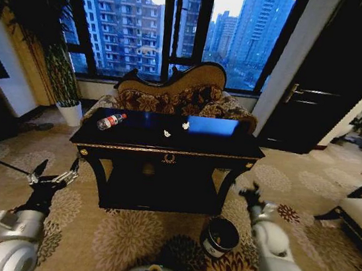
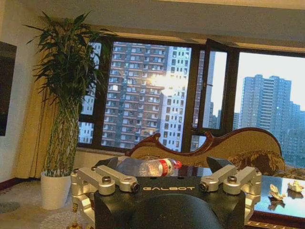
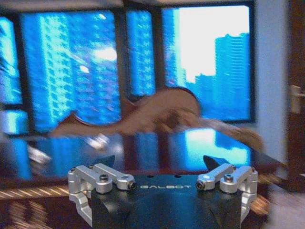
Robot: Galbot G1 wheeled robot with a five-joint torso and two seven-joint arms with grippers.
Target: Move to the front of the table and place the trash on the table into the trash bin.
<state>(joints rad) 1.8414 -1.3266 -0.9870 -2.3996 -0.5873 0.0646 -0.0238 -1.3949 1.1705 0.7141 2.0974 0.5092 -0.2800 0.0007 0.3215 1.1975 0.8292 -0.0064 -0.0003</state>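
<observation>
You are facing the front of the table [image 1: 165, 152], with its gold emblem dead ahead, so by my reading the approach step is about finished and the picking step has not begun. Nothing is being held yet.

The left gripper [image 1: 52, 175] is held level above table height at your left, off the table's front left corner, with its jaws spread wide and empty. The right gripper [image 1: 250, 196] is moving fast above table height at your right, near the front right corner; from the head view alone I could not tell, but its wrist view is showing the fingers [image 3: 215, 162] standing wide apart with nothing between them.

The bottle [image 1: 111, 121] is lying on its side near the table's left end, toward the back edge. Two small white scraps [image 1: 166, 133] are sitting near the middle of the top, well apart from the bottle; the left wrist view is catching them too [image 2: 275, 192]. The bin [image 1: 220, 236] is standing on the carpet in front of the table, toward its right front leg, just beside your right arm.

The next move, I judge, is calling for the right arm to reach over the tabletop toward the white scraps. The bin lies on that same side.
</observation>
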